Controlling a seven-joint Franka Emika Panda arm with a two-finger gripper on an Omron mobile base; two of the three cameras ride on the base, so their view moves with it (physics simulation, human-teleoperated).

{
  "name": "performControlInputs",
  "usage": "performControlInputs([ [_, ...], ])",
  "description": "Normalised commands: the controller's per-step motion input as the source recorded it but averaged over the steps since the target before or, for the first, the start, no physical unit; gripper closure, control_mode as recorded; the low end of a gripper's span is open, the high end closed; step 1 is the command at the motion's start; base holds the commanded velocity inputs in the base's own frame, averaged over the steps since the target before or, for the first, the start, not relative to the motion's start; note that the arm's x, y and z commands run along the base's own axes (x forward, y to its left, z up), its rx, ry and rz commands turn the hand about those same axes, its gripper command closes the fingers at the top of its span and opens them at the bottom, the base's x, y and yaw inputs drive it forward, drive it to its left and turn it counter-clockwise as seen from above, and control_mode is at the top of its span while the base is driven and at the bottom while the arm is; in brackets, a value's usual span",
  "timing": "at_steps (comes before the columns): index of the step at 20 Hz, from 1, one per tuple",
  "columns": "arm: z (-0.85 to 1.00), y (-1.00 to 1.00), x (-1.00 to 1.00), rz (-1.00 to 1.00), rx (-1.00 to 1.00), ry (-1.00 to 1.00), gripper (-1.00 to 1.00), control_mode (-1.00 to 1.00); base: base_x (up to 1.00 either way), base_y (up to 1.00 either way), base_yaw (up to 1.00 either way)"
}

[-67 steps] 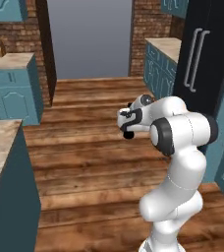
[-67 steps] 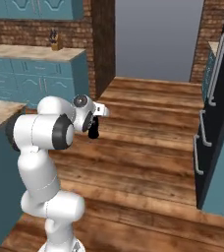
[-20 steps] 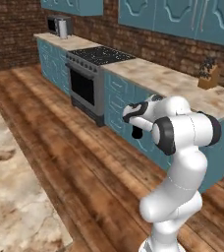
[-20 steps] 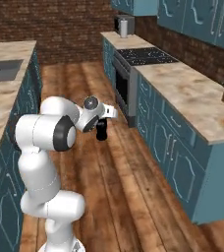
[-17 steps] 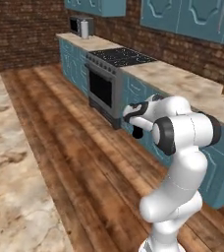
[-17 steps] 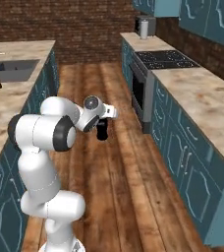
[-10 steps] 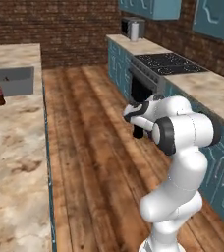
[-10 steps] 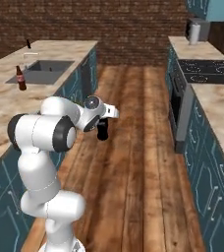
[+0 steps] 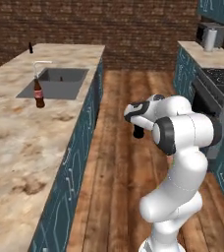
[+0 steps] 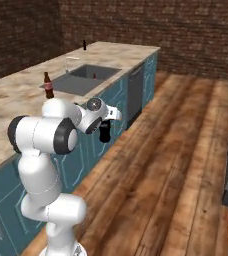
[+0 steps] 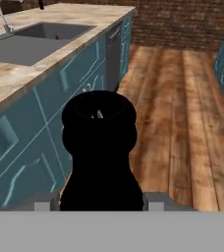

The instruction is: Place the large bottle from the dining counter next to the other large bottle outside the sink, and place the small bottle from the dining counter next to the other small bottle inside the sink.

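Gripper (image 11: 99,202) closed around one small bottle (image 11: 100,152), held above wooden floor (image 10: 186,165) beside counter (image 9: 15,147). One sink (image 9: 55,82), one faucet (image 9: 38,66), one red-brown bottle (image 9: 38,93) at sink's edge, one dark bottle (image 9: 30,47) beyond.

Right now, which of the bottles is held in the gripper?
The short all-black bottle sits in the gripper, over the wooden floor. The red-brown bottle stands on the counter beside the sink; another dark bottle stands far behind.

Black bottle (image 11: 99,152) base cut off; far bottle (image 9: 30,47) tiny.
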Motion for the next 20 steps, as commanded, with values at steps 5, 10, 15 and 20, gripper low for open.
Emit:
performControlInputs([
  [5, 0.00, 0.00, 0.00, 0.00, 0.00, 0.00, 1.00, 1.00, 0.98, -0.69, 0.60],
  [10, 0.00, 0.00, 0.00, 0.00, 0.00, 0.00, 1.00, 1.00, 0.83, -0.80, 0.59],
  [15, 0.00, 0.00, 0.00, 0.00, 0.00, 0.00, 1.00, 1.00, 0.54, -0.98, 0.52],
  [20, 0.00, 0.00, 0.00, 0.00, 0.00, 0.00, 1.00, 1.00, 0.48, -0.97, 0.52],
])
